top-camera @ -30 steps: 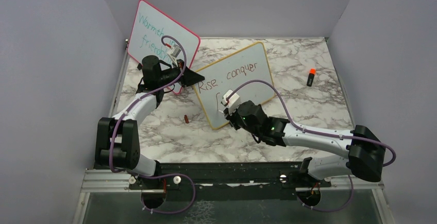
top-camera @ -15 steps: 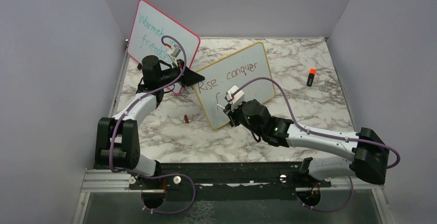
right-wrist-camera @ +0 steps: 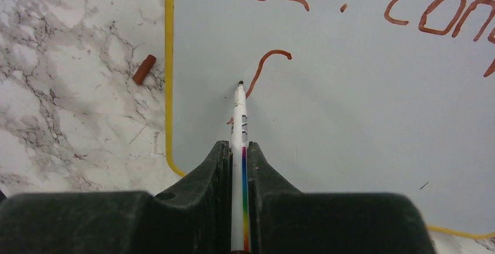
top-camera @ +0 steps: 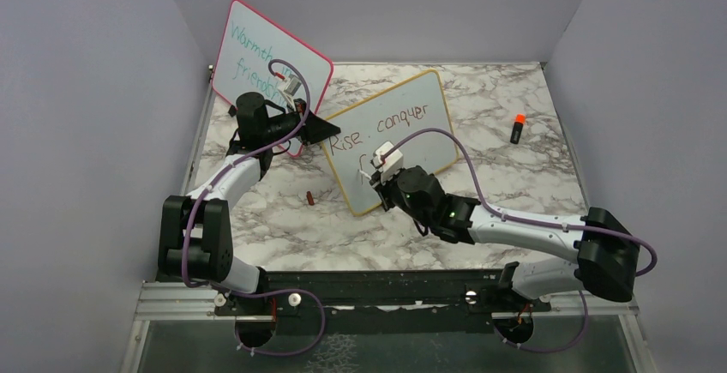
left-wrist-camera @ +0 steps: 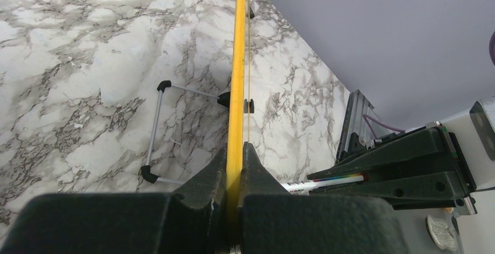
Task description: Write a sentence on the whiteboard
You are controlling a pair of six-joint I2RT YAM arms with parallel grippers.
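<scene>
The yellow-framed whiteboard point(top-camera: 424, 143) stands tilted at mid-table. My left gripper point(top-camera: 330, 130) is shut on its left edge, and the yellow frame point(left-wrist-camera: 236, 90) runs between the jaws of that gripper point(left-wrist-camera: 235, 163). The sentence point(top-camera: 377, 129) reads "Rise. conquer" in brownish red. Below it is one curved stroke point(right-wrist-camera: 268, 66), the start of a second line. My right gripper point(right-wrist-camera: 237, 149) is shut on a white marker with a rainbow stripe point(right-wrist-camera: 239, 119). The marker's tip is just left of the stroke, near its middle. In the top view the right gripper point(top-camera: 378, 176) is over the board's lower left.
A pink-framed board with teal writing point(top-camera: 266, 56) leans behind the left arm. A brown-red marker cap point(top-camera: 309, 198) lies on the marble left of the board and shows in the right wrist view point(right-wrist-camera: 143, 69). An orange-capped black marker point(top-camera: 517, 129) lies far right. The board's wire stand point(left-wrist-camera: 154, 128) sits behind it.
My right gripper with the marker shifted a little up and right over the board's lower left, then back left. The left arm and the board have not moved.
</scene>
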